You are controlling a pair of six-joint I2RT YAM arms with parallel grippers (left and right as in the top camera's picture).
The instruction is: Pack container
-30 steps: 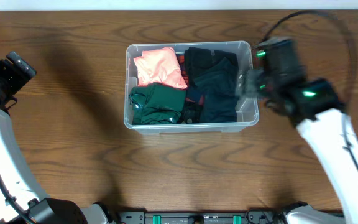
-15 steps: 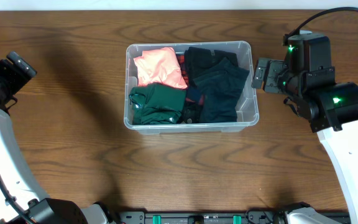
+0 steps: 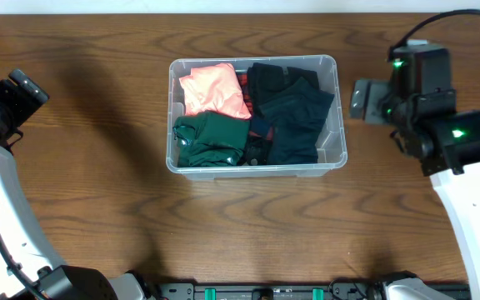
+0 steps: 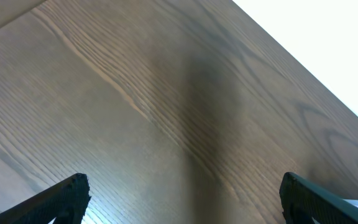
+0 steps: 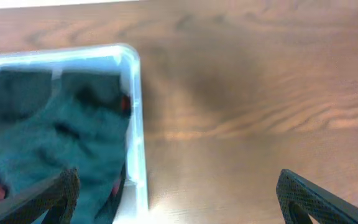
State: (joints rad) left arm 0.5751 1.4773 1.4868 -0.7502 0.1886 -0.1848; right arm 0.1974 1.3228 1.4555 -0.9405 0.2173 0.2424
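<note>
Two grippers and one container [image 3: 257,171] are listed here for your wooden table [image 3: 98,217], nearest entry first.

1. Container: a clear plastic bin, upright, at mid-table and set a little toward the far side. Its near wall faces you.
   - Near left: one dark green garment [image 3: 209,140].
   - Between left and right: a strip of red patterned cloth [image 3: 259,127].
   - Right half, near to far: dark navy clothing [image 3: 294,112].
   - Far left: one salmon-orange garment [image 3: 213,90].

2. Your right gripper [image 3: 359,100] sits just beside the container's right wall, level with its far half, with a gap showing between them. Its jaws are spread wide and hold nothing. In its wrist view the bin's corner lies off to the left, with wood under the jaws.

3. Your left gripper [image 3: 19,90] is at the table's left side, well apart from the container. In its wrist view its fingers [image 4: 67,196] stand wide apart over wood and grip nothing.
</note>
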